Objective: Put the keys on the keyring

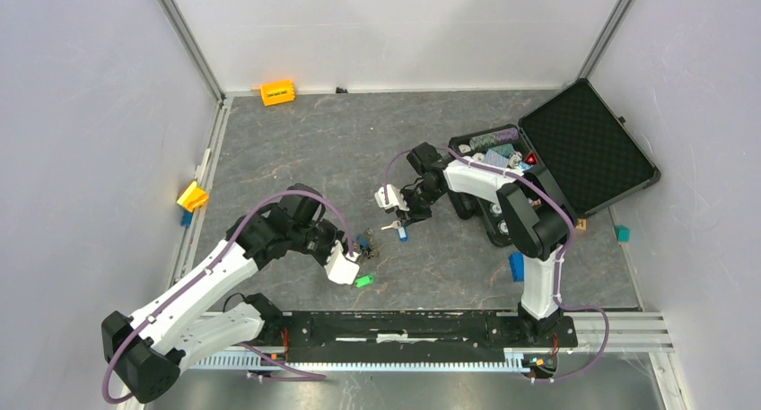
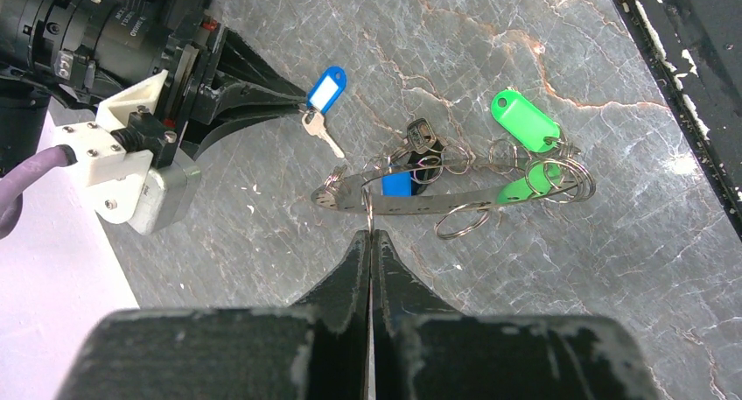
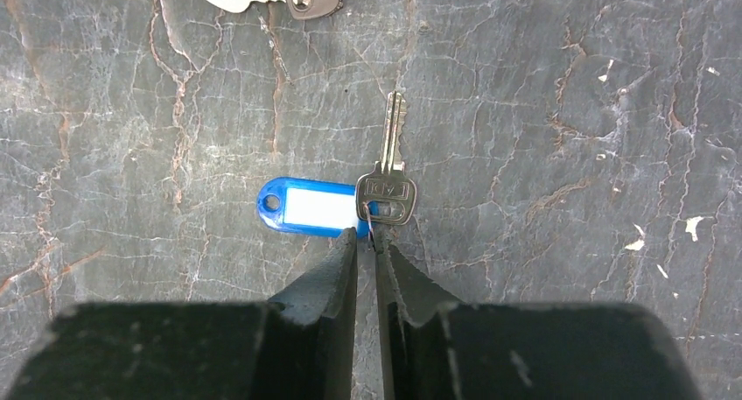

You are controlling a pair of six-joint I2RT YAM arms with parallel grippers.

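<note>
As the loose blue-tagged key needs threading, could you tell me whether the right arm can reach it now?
Probably yes: the right gripper sits at the blue-tagged key, jaws narrowly apart around its small ring; nothing intervenes.

walls (image 1: 90,114): pale lilac | tabletop (image 1: 314,141): grey marbled | frame posts (image 1: 184,33): aluminium | light: even
</note>
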